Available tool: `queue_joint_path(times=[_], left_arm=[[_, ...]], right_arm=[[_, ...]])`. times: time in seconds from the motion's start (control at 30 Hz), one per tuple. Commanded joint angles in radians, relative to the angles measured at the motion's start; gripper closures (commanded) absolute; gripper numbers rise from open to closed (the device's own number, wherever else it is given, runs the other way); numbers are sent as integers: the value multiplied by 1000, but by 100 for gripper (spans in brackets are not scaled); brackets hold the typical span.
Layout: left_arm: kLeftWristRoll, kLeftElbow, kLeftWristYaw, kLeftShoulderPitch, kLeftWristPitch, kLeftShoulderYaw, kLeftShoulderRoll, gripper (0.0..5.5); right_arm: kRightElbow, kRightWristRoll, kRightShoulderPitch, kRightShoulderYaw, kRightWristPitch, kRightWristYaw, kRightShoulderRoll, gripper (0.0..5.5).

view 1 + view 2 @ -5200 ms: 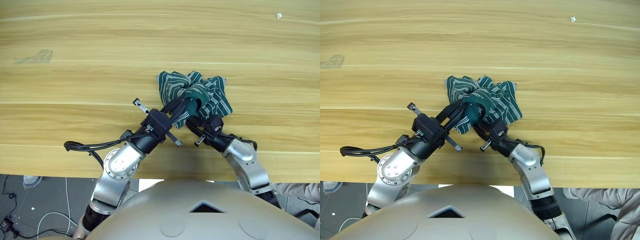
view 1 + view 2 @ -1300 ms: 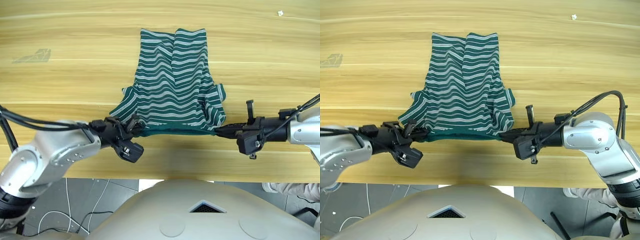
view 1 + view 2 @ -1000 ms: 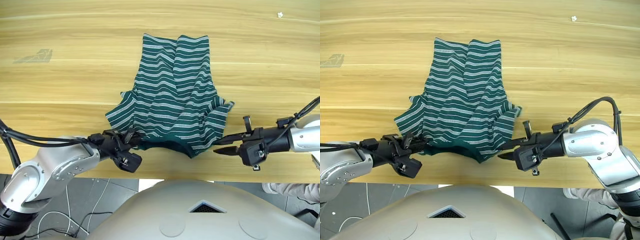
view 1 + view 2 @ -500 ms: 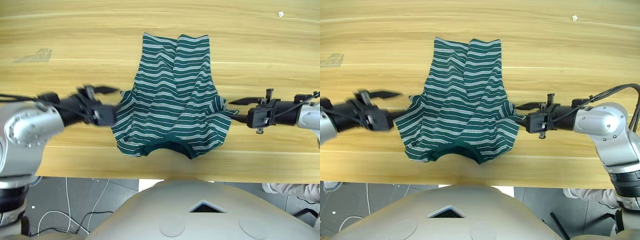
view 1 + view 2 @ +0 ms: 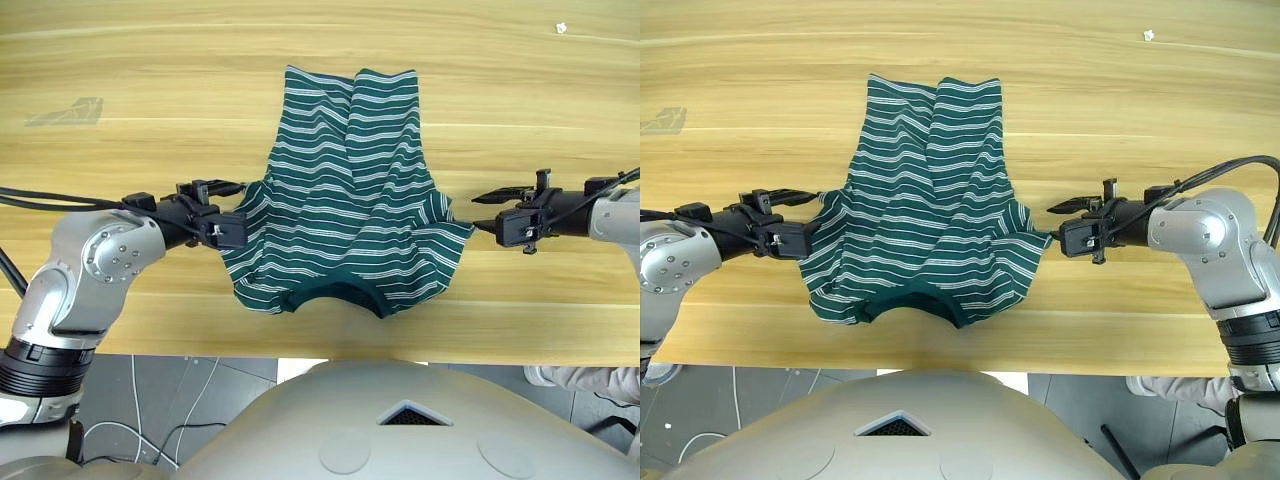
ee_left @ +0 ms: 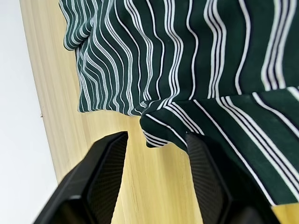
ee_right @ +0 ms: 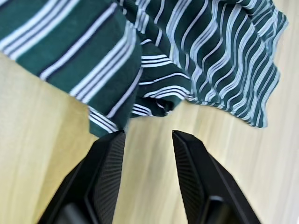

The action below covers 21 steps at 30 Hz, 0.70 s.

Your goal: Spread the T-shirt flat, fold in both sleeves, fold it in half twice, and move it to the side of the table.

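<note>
T-shirt (image 5: 345, 200), green with white stripes, is laid at mid worktop (image 5: 150, 60), collar toward the near edge, hem toward the far side. The cloth is rumpled, with a raised crease down the middle and both sleeves bunched.

Left claw (image 5: 238, 208) is held low at the shirt's left sleeve, fingers apart. In the left wrist view the sleeve corner (image 6: 150, 138) is seen just at the mouth of the gap, nothing clamped. Right claw (image 5: 482, 212) is held at the right sleeve, fingers also apart. In the right wrist view the sleeve tip (image 7: 103, 125) is seen just beside one finger (image 7: 110, 172), not gripped.

A small white scrap (image 5: 561, 29) is noted at the far right and a faint grey mark (image 5: 68, 113) at the left, both well apart from the shirt. Nothing is seen between either claw and its sleeve.

The collar is near the front edge of the worktop. Bare wood is seen to both sides and beyond the hem. Floor with cables (image 5: 120, 405) is seen past the front edge.
</note>
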Motion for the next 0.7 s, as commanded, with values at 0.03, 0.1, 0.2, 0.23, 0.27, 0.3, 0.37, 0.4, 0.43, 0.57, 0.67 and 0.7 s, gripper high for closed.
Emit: queue_joint_path(times=[0.03, 0.1, 0.2, 0.23, 0.27, 0.3, 0.37, 0.4, 0.43, 0.57, 0.67, 0.7], left_arm=[[13, 31, 9, 10, -10, -11, -2, 319], [16, 41, 15, 19, -16, -9, 0, 319], [18, 46, 24, 29, -17, -11, -6, 319], [19, 49, 28, 31, -18, -15, -10, 319], [21, 52, 32, 34, -19, -20, -14, 319], [24, 56, 35, 34, -20, -24, -17, 319], [27, 65, 37, 28, -24, -33, -21, 319], [28, 71, 37, 25, -28, -36, -22, 319], [28, 75, 38, 24, -31, -38, -22, 319], [32, 84, 52, 39, -38, -42, -22, 319], [36, 89, 59, 49, -42, -48, -28, 319], [38, 90, 61, 50, -43, -50, -29, 319]], right_arm=[[-20, 0, 18, 4, 1, 32, -26, 366], [-71, 50, 57, -3, 26, 80, -47, 366], [-127, 110, 89, -15, 60, 129, -64, 366], [-135, 117, 93, -17, 65, 136, -68, 366], [-134, 117, 91, -17, 69, 141, -68, 366], [-126, 107, 85, -15, 66, 138, -64, 366], [-94, 70, 64, -13, 56, 107, -46, 366], [-80, 48, 53, -16, 50, 87, -41, 366], [-71, 37, 44, -19, 46, 73, -36, 366], [-27, -10, 4, -11, 16, 26, -19, 366], [-13, -14, -3, 13, 8, 29, -8, 366], [-6, -19, -4, 30, 3, 35, -3, 366]])
